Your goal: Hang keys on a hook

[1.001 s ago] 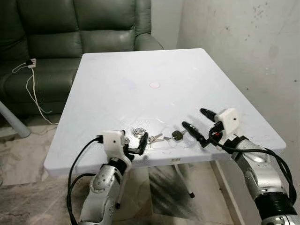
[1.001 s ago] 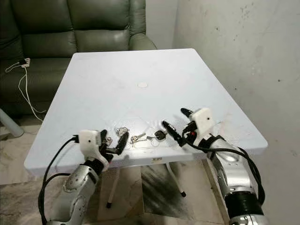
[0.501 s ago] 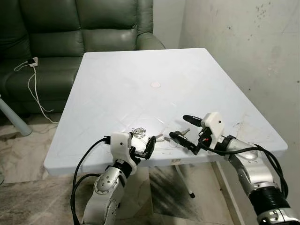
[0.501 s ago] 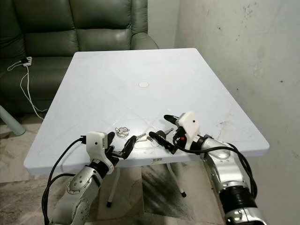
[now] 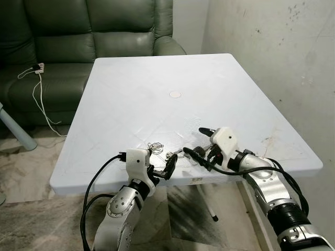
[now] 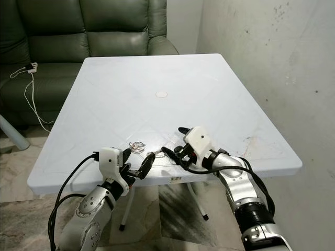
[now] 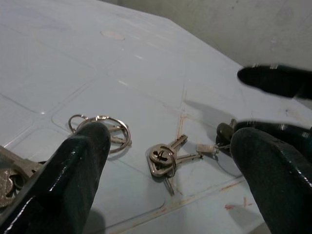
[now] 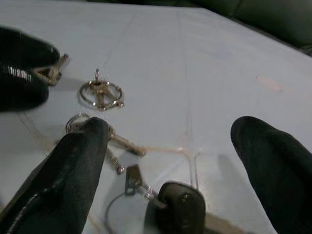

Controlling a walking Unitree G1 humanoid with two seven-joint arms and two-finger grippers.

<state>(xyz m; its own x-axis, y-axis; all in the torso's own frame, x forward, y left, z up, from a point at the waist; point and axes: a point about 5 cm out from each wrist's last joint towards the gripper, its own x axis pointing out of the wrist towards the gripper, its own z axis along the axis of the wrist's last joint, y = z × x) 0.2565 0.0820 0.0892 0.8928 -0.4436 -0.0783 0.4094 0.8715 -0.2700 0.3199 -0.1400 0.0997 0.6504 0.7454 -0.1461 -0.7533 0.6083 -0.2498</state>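
My right claw [image 5: 194, 142] is spread wide over the keys [image 7: 165, 158] lying near the bench [image 5: 157, 89] front edge, ready to pinch them. My left claw [image 5: 159, 163] (also spread) possibly brushes a loose ring [image 7: 100, 129].

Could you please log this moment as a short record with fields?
surface: white table
keys: small bunch near the front edge
black-headed key: beside the bunch
key rings: on the table
left gripper: open, at the front edge facing the keys
right gripper: open, over the black-headed key
backdrop: green sofa, cable
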